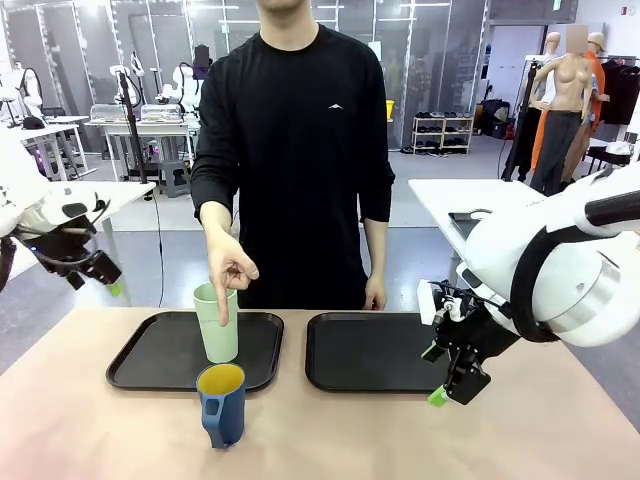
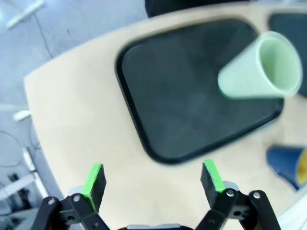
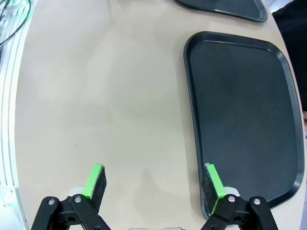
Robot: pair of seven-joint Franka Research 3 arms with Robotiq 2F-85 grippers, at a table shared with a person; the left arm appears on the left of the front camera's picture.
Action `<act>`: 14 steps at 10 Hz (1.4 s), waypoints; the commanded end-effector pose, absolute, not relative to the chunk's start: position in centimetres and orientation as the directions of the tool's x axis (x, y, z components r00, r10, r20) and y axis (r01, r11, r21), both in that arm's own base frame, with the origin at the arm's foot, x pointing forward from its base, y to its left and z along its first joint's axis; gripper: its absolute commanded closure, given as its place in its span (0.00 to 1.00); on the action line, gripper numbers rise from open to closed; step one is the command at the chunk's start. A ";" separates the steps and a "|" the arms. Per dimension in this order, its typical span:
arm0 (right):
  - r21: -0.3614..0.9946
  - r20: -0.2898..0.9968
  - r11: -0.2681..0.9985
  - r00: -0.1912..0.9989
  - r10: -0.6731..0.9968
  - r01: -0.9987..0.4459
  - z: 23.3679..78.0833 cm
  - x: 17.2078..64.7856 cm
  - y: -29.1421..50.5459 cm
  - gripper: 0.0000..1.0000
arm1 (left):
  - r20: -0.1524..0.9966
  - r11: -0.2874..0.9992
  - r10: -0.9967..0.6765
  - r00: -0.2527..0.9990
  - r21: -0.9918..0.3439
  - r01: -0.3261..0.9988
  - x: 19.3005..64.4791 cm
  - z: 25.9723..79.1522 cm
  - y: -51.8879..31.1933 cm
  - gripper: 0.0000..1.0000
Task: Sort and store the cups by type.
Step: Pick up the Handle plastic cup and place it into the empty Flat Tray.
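A tall pale mint-green cup (image 1: pixel 217 325) stands upright on the left black tray (image 1: pixel 150 355); a person's hand (image 1: pixel 228 268) points a finger down at its rim. A dark blue mug (image 1: pixel 221 403) with a yellow inside stands on the table just in front of that tray. My left gripper (image 1: pixel 112 282) hangs open above the table's far left edge, well clear of both cups. In the left wrist view its fingers (image 2: pixel 153 179) frame bare tabletop, with the tray (image 2: pixel 192 96) beyond them and the green cup (image 2: pixel 259 67) and the mug (image 2: pixel 290 165) off to the right. My right gripper (image 1: pixel 434 375) is open and empty at the right tray's front right corner.
The right black tray (image 1: pixel 365 350) holds nothing; in the right wrist view it (image 3: pixel 244 115) lies beside my open fingers (image 3: pixel 154 182), with bare tabletop (image 3: pixel 105 96) to the other side. The person stands at the far edge, the other hand (image 1: pixel 375 295) near the right tray.
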State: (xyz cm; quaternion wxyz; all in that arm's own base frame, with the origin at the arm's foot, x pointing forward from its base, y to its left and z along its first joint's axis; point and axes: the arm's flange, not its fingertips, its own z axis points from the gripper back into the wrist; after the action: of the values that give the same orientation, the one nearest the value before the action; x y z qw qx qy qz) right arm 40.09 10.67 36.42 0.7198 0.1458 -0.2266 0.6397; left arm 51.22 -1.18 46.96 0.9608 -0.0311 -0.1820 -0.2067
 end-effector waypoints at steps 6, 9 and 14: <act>-0.083 0.516 0.155 0.090 0.852 -0.984 36.2 39.8 10.8 0.00 | 0.089 0.194 -0.980 0.178 0.228 0.954 45.3 44.8 -1.7 0.00; -0.083 0.516 0.155 0.090 0.852 -0.984 36.2 39.8 10.8 0.00 | 0.052 0.194 -0.981 0.187 0.201 0.960 45.5 44.7 -2.7 0.00; -0.083 0.516 0.155 0.090 0.852 -0.984 36.2 39.8 10.8 0.00 | 0.052 0.194 -0.981 0.187 0.201 0.960 45.5 44.7 -2.7 0.00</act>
State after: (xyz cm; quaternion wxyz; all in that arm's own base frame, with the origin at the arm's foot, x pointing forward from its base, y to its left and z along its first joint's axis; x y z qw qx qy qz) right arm 40.10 10.70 36.44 0.7196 0.1460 -0.2269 0.6399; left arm 45.30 -2.84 44.47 0.7665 0.0605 -0.0836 -0.6339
